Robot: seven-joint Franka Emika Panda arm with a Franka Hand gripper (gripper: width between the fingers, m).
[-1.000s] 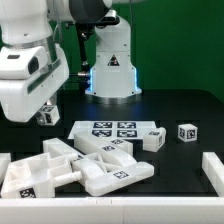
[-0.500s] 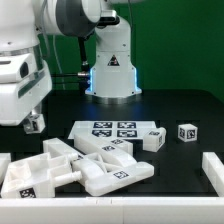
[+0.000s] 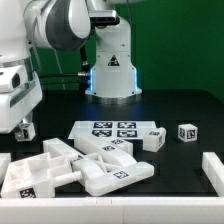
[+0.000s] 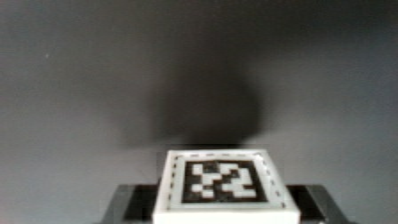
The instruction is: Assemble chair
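My gripper [image 3: 22, 128] hangs at the exterior view's left, just above the black table, behind the left end of the chair parts. In the wrist view the gripper [image 4: 222, 208] is shut on a small white chair block with a tag [image 4: 222, 182], held between the dark fingers [image 4: 128, 205]. A pile of chunky white chair parts [image 3: 85, 165] lies in the front, with panels and legs stacked loosely. A small tagged block [image 3: 152, 138] and a tagged cube [image 3: 187, 132] lie apart to the right. In the exterior view the held block is plainly visible below the gripper.
The marker board [image 3: 110, 128] lies flat behind the pile. The robot base [image 3: 110, 70] stands at the back. White rim walls sit at the front left [image 3: 4, 166] and front right [image 3: 212, 166]. Dark table shows under the gripper [image 4: 196, 70].
The arm has swung to the exterior view's left and lowered, carrying the small block away from the pile. The loose parts have not moved.
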